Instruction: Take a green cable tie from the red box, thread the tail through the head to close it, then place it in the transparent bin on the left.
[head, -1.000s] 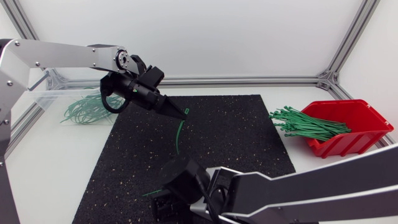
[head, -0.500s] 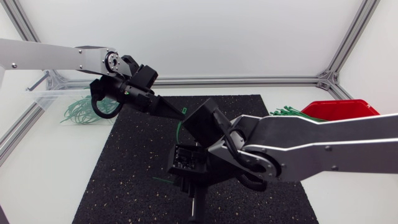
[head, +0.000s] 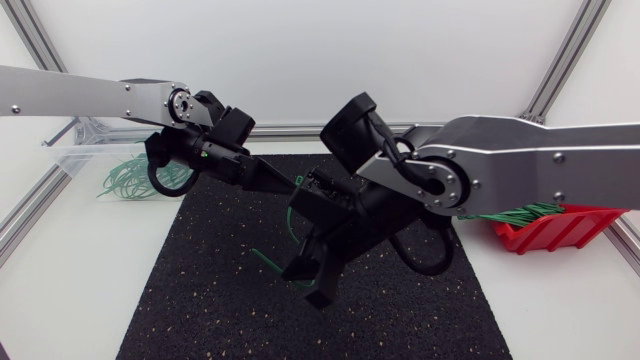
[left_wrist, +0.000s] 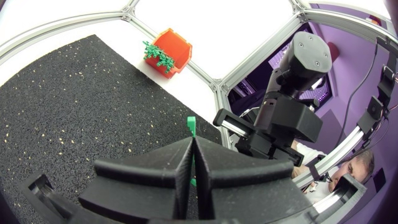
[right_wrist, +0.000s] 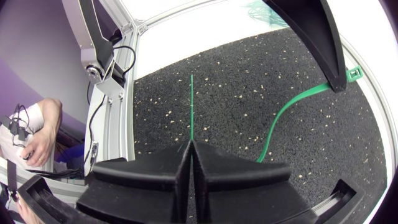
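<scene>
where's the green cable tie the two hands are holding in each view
head view: cable tie curves above the middle of the black mat
left wrist view: cable tie pokes out of the shut left hand
right wrist view: cable tie runs ahead from the shut right hand
shared landmark: the black mat

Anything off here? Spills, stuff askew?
Only the red box: ties bristle out over its open front rather than lying inside. The tie pinched by the left hand and right hand bows between them, normal for threading.
</scene>
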